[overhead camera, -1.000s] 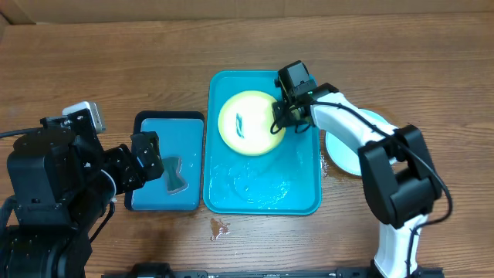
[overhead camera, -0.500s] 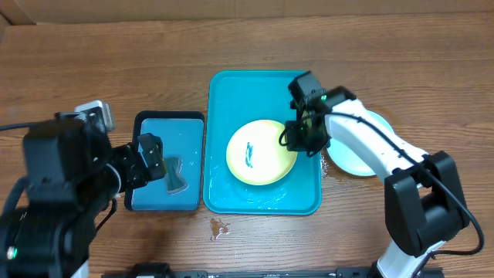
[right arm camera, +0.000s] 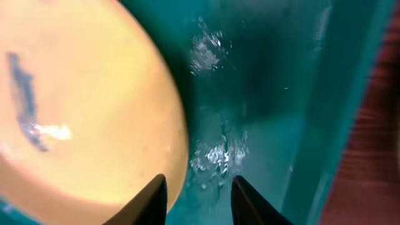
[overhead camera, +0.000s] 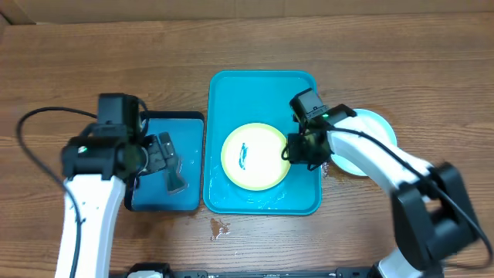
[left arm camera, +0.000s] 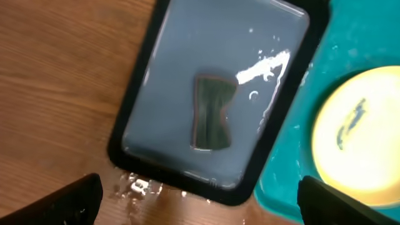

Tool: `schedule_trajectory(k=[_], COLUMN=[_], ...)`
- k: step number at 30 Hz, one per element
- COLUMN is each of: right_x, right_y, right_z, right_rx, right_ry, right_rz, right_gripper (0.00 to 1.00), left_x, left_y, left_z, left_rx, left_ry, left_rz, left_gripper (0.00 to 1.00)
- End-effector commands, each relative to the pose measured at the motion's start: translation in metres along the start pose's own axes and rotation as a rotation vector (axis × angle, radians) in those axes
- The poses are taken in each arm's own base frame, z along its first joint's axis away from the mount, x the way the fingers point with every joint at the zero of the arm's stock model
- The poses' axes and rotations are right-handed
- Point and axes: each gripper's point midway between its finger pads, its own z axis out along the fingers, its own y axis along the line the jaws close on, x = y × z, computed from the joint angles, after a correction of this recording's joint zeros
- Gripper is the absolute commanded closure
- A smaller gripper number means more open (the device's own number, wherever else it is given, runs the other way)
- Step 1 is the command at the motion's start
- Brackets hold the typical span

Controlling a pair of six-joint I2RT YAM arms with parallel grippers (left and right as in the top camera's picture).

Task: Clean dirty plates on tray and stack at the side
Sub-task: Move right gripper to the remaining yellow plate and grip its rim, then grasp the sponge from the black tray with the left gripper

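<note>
Plate (overhead camera: 251, 157) rim pinched by right pincer (right arm camera: 199, 181); left pincer (left arm camera: 200, 181) spread above sponge (left arm camera: 211, 112).

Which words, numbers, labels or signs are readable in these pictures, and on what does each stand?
None can be read. The teal tray, the yellow-green plate and the small tray bear no text. The dark blue mark on the plate is a smear, not writing.

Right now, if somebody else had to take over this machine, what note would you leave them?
The left pincer is open over the sponge in the small tray.
The right pincer straddles the yellow-green plate at its rim; grip unclear.
That plate lies in the teal tray with a blue smear on it. A pale plate sits on the table, right of the tray.
To do: wipe the smear, stack the plate at the side.
</note>
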Motion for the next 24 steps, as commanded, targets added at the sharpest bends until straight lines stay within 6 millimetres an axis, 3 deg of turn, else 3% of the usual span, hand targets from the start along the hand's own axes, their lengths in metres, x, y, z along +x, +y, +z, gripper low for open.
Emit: schedule_trajectory(k=[1,4,7,10,14,17,19,20,21,24], right_x=[-0.023,-0.022,-0.017,-0.011,-0.004,0.001,0.004,0.004,0.005,0.005], right_y=[0.018,0.023,0.024,0.022,0.017,0.014,0.013,0.012,0.012,0.012], right_z=[-0.068,-0.098,-0.119,-0.125,-0.119,-0.115,-0.114,-0.114,-0.114,-0.114], right_rx=[-0.074,-0.109,-0.130,-0.130,-0.112,-0.102,-0.096,-0.095,-0.093,-0.093], right_ry=[-0.201,-0.273,-0.315,-0.316,-0.278,-0.259,-0.248,-0.244,-0.241,-0.241], right_rz=[-0.034,-0.045,-0.052,-0.052,-0.046,-0.043,-0.041,-0.040,-0.040,-0.040], right_gripper=[0.60,0.55,0.51,0.49,0.50,0.51,0.54,0.54,0.54,0.55], left_x=[0.011,0.021,0.033,0.042,0.053,0.060,0.060,0.060,0.059,0.053], left_y=[-0.017,-0.031,-0.029,-0.028,-0.023,-0.015,-0.011,-0.011,-0.012,-0.021], left_z=[0.029,0.054,0.079,0.104,0.133,0.149,0.157,0.160,0.161,0.155], left_rx=[0.092,0.160,0.137,0.112,0.058,-0.008,-0.038,-0.038,-0.034,0.010], left_ry=[0.077,0.153,0.246,0.326,0.414,0.459,0.465,0.466,0.462,0.455], left_rz=[0.073,0.126,0.124,0.119,0.070,0.022,0.013,0.013,0.013,0.007], left_gripper=[0.00,0.00,0.04,0.22,0.43,0.49,0.70,0.89,0.96,0.96])
